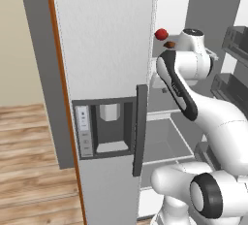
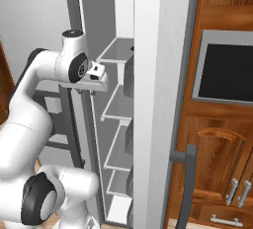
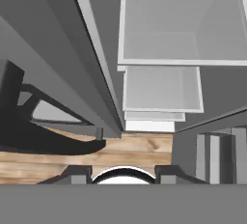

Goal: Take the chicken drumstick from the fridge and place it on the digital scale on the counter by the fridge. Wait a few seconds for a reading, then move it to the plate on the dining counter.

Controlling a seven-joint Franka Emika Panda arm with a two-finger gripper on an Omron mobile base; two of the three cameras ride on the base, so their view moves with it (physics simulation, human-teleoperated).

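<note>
The gripper [image 3: 123,175] has its two dark fingertips [image 3: 80,174] standing apart at the bottom of the hand view. Nothing is caught between them, so the hand is empty and ready for a grasp, not carrying anything. It points steeply downward. Ahead of the tips, the pale fridge shelves [image 3: 161,95] stack up one behind another through the centre and upper right of the hand view, and a strip of wooden floor [image 3: 140,150] lies just above the tips. That aim suggests the hand has been brought in front of the open compartment with its wrist folded, probably to clear the door edge and shelf fronts, and is not yet lined up on a target. In the left base view, the chicken drumstick [image 1: 169,44] shows as a small brown piece in the upper right. It sits on a high shelf just right of the red fruit [image 1: 161,34] and close beside the arm's rounded wrist joint, which partly hides it. It appears to be above the line the gripper is looking along, so the hand will probably need to lift and tilt toward that shelf before closing. The fridge [image 1: 106,49] keeps its left door shut, with the dispenser panel [image 1: 109,127] and dark handle [image 1: 140,129] facing the camera, so the arm will have to reach in past that door's right edge.
</note>
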